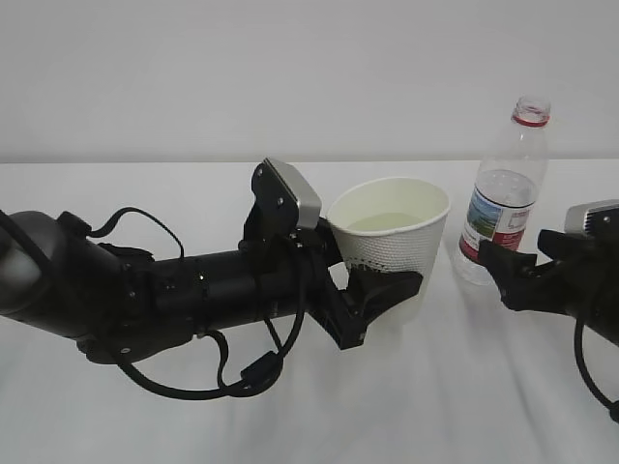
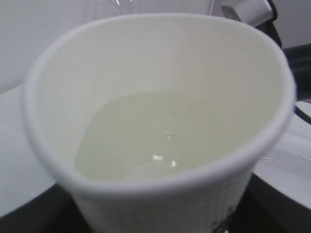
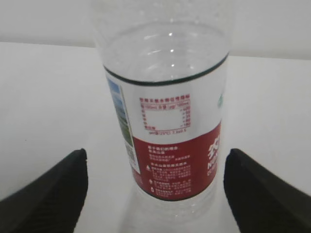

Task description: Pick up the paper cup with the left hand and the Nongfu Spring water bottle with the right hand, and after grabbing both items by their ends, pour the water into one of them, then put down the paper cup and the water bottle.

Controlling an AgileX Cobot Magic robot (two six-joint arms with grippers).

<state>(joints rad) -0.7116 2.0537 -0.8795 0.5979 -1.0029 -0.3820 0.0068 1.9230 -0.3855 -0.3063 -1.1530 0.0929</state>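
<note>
Exterior view shows the paper cup (image 1: 392,237) near the middle of the white bench (image 1: 145,416), tilted a little toward the left arm. It holds pale clear water (image 1: 387,222) in its lower part; the left wrist view looks straight into it. The left claw (image 1: 372,295) is clamped on the lower part of the cup, with black fingers (image 1: 387,287) on its side. The Nongfu Spring water bottle (image 1: 503,193) stands upright on the bench, to the right of the cup and apart from it, without cap. The right claw (image 1: 508,266) is spread wide; in the right wrist view its fingers (image 3: 48,194) stand on both sides of the bottle and do not touch it.
</note>
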